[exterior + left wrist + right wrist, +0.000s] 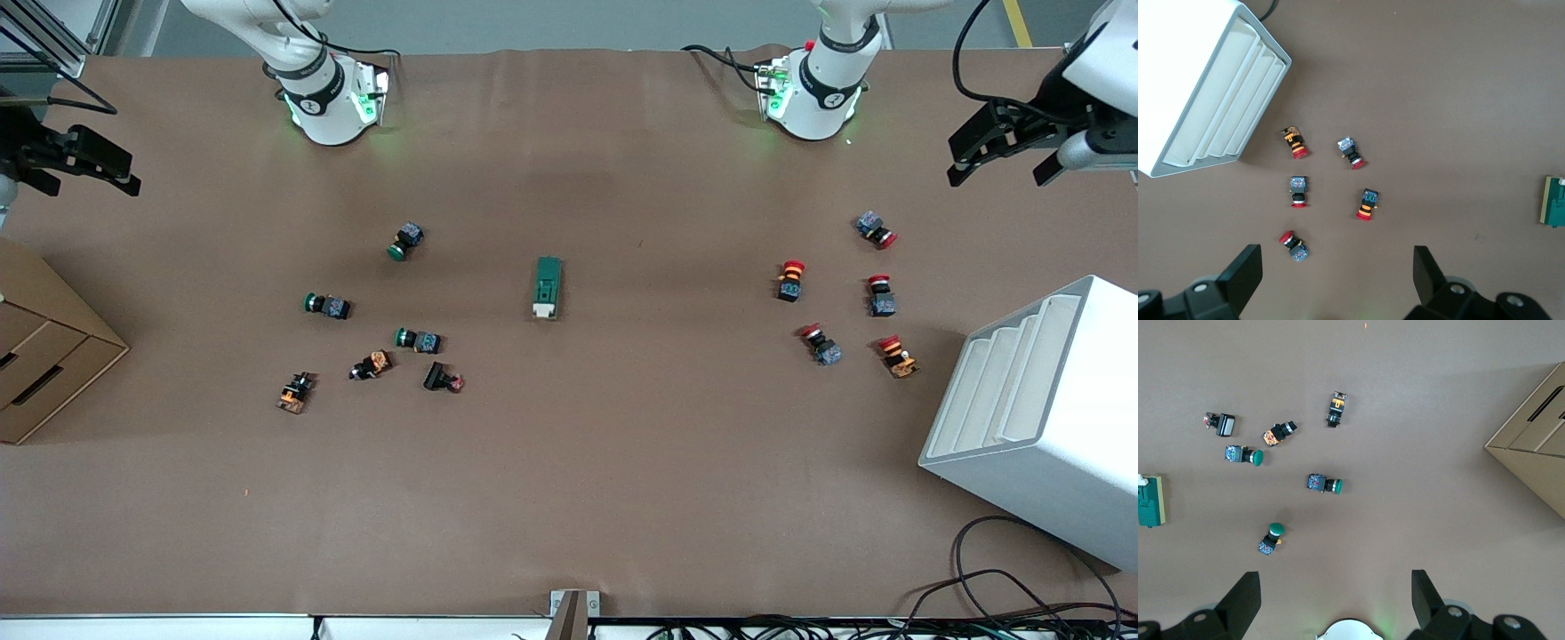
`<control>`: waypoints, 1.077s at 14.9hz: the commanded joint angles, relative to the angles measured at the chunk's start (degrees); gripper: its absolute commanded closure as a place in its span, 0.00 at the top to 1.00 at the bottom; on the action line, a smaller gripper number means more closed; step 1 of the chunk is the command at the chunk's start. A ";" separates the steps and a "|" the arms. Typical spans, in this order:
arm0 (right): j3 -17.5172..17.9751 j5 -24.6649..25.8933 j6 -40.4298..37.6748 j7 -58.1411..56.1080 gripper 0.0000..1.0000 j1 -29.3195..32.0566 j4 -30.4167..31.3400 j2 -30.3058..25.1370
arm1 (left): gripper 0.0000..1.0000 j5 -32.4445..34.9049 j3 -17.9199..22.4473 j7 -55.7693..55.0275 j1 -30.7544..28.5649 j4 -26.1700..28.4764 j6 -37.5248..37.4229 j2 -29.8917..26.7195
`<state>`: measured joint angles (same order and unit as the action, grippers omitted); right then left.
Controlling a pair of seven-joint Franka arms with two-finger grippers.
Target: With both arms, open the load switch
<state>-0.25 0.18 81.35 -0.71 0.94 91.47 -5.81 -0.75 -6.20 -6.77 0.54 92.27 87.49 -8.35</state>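
The load switch (548,287) is a dark green block with a white lever end. It lies flat at the middle of the brown table, white end toward the front camera. One end of it shows at the edge of each wrist view (1555,201) (1151,501). My left gripper (1005,164) hangs open over the left arm's end of the table, well away from the switch. In its wrist view the left gripper (1338,260) holds nothing. My right gripper (89,182) is open over the right arm's end, and its wrist view shows the right gripper (1335,583) empty too.
Several red push buttons (836,293) lie toward the left arm's end, beside a white slotted rack (1040,409). Several green and orange buttons (373,329) lie toward the right arm's end, near a cardboard drawer box (44,347). Cables (1022,587) trail along the front edge.
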 commanded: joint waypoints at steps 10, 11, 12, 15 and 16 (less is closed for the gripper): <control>0.52 -0.45 0.66 -1.05 1.00 0.47 1.87 -1.66 | 1.00 1.45 -6.35 -6.40 3.58 -7.72 8.65 17.64; 0.52 -0.45 0.57 -1.05 1.00 0.47 1.87 -1.74 | 1.00 2.58 -6.80 -8.93 5.33 -7.63 10.49 18.97; 0.52 -0.45 0.57 -1.05 1.00 0.47 1.87 -1.74 | 1.00 4.25 -6.98 -13.40 8.13 -7.37 11.99 19.94; 0.52 -0.45 0.57 -1.05 1.00 0.47 1.78 -1.74 | 1.00 6.29 -7.07 -28.78 16.92 -7.11 15.86 24.77; 0.52 -0.45 0.48 -1.05 1.00 0.47 1.70 -1.66 | 1.00 6.29 -7.07 -34.39 20.08 -6.84 17.70 26.09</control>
<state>0.01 0.15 81.58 -0.93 0.93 91.48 -5.81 4.00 -13.44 -32.50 15.51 86.90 103.26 14.81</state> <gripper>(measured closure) 0.000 0.000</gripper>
